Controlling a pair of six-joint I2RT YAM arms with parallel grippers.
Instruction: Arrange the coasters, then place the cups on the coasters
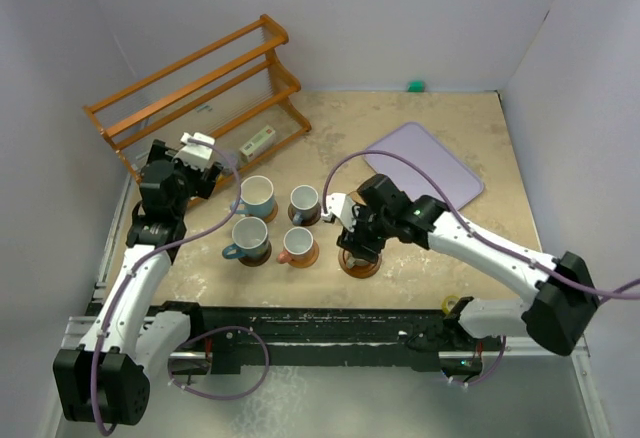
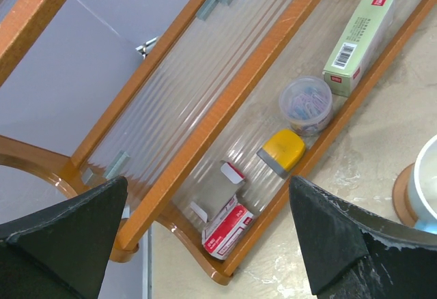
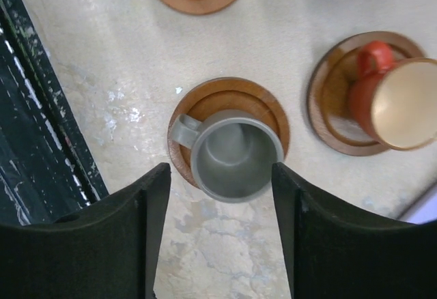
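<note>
1. White walls enclose a mottled beige counter point(image 1: 420, 268). A wooden rack point(image 1: 195, 93) stands at its far left and a lavender tray point(image 1: 428, 163) at its far right.
2. A grey cup point(image 3: 235, 159) is seen upright, mouth up, on a reddish-brown coaster point(image 3: 232, 93). It is set off-centre, towards the coaster edge nearest the wrist camera, and its handle is pointed at the dark rail point(image 3: 34, 121) along the counter's near edge.
3. The right pincer point(image 3: 218, 169) is poised over this cup with its jaws parted to either side. A gap is visible on the handle side, and nothing is gripped.
4. Just beside it, an orange cup point(image 3: 403, 104) is placed on a dark brown coaster point(image 3: 328, 101), with its handle turned towards the upper left of the wrist view.
5. Four more cups are set on coasters in two rows to the left of the right pincer: a light blue cup point(image 1: 258, 196), a dark grey cup point(image 1: 304, 201), a grey-blue cup point(image 1: 250, 238) and a pink cup point(image 1: 297, 245). The light blue, grey-blue and pink handles are pointed left, towards the left arm.
6. The left pincer point(image 2: 205, 244) is spread wide and empty. It is aimed at the rack's bottom shelf, where a green box point(image 2: 358, 43) and a tub of paper clips point(image 2: 306, 104) are seen.
</note>
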